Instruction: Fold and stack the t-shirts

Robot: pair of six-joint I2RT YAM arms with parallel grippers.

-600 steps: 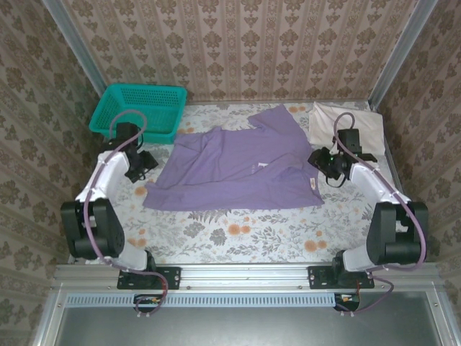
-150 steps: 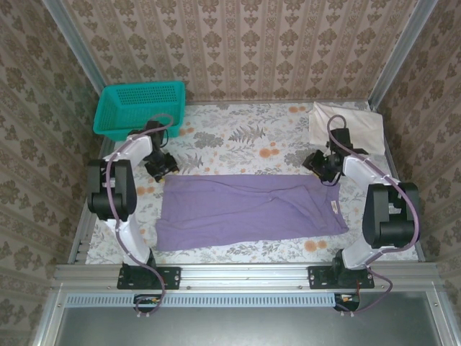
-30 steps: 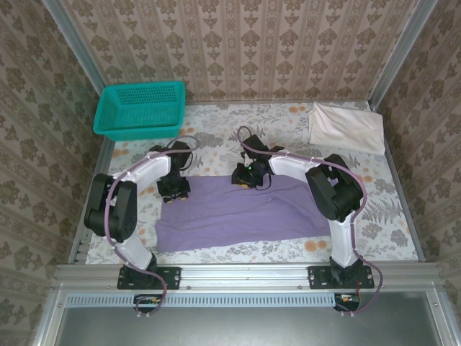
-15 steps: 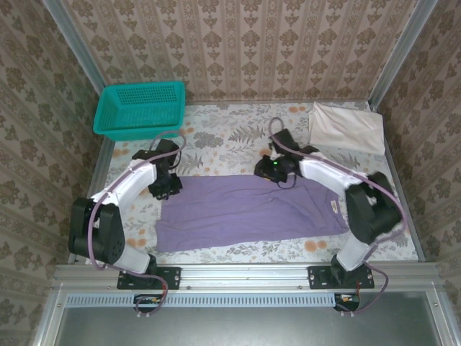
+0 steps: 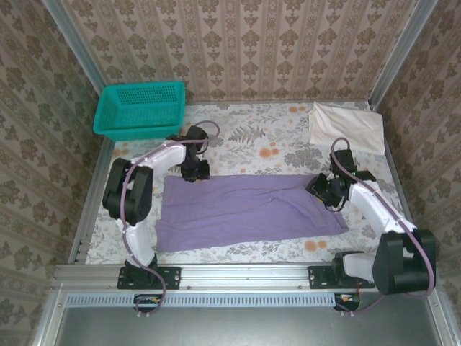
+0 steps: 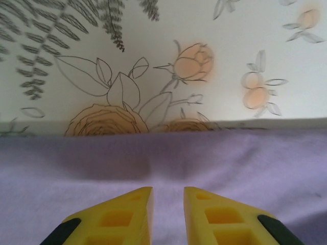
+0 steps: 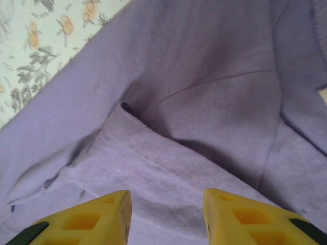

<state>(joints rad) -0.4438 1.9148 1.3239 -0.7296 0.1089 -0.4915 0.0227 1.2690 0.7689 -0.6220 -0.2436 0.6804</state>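
The purple shirt [image 5: 245,213] lay folded into a long band across the tabletop [image 5: 245,137]. It ran side to side and sat nearer the near edge than the far one. The white shirt [image 5: 346,126] lay folded in the far right corner, well apart from the purple one. The basket [image 5: 137,128] stood in the far left corner.

The left gripper [image 5: 194,173] was at the band's far edge, close to its left end, with the arm curving in from the left side. In the left wrist view its yellow fingertips [image 6: 127,217] sat over flat purple cloth. The shirt's straight edge was just ahead of them, with the flowered tabletop beyond. The jaws stood only slightly parted, with a narrow gap between them and nothing visibly pinched in it. Whether the tips touched the cloth could not be told.

The right gripper [image 5: 322,193] was over the band's right end, toward the right edge of the tabletop. In the right wrist view its fingertips [image 7: 97,219] hung over wrinkled purple cloth. There a hemmed flap lay folded on top of the layer beneath, with one corner slightly lifted. The jaws were spread clearly wider than the left ones, and cloth showed below the gap but none was gripped. A strip of flowered tabletop showed at that view's upper left, past the shirt's edge.
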